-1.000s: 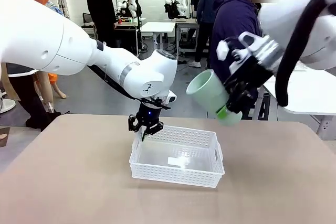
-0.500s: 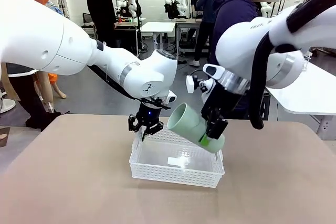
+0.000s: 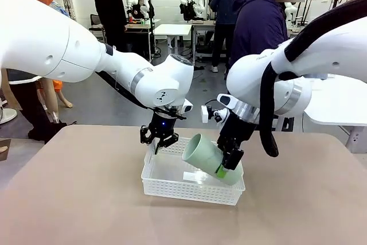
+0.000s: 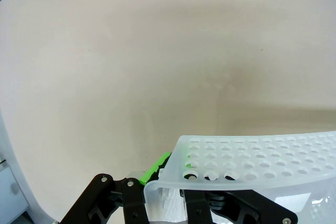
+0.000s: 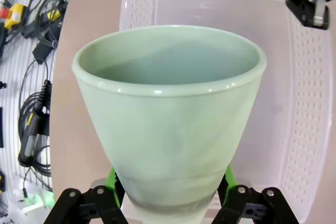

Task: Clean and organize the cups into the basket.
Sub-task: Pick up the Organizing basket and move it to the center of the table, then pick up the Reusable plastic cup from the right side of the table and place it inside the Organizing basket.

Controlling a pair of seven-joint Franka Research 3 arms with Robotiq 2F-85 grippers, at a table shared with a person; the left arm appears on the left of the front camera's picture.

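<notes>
1. Step in hand: placing the mint cup (image 3: 207, 158) into the basket (image 3: 192, 192). Whether it is clean cannot be judged.
2. Right gripper (image 3: 228, 168) clamps the cup's narrow base between its green pads. The cup hangs tilted, mouth toward 10 o'clock, low over the basket's 3 o'clock half. I cannot tell whether it touches the rim.
3. Left gripper (image 3: 160, 143) is pinched tight on the basket wall at its 10 o'clock corner, steadying the basket on the table (image 3: 69, 199).
4. Right wrist view: cup (image 5: 168, 119) points into the basket (image 5: 310, 103), with bare floor beyond its mouth.
5. Next move, as I judge it — lower the cup, bring its base down toward the floor, and open the fingers only once it rests. Released tilted, it may roll against the low wall.
</notes>
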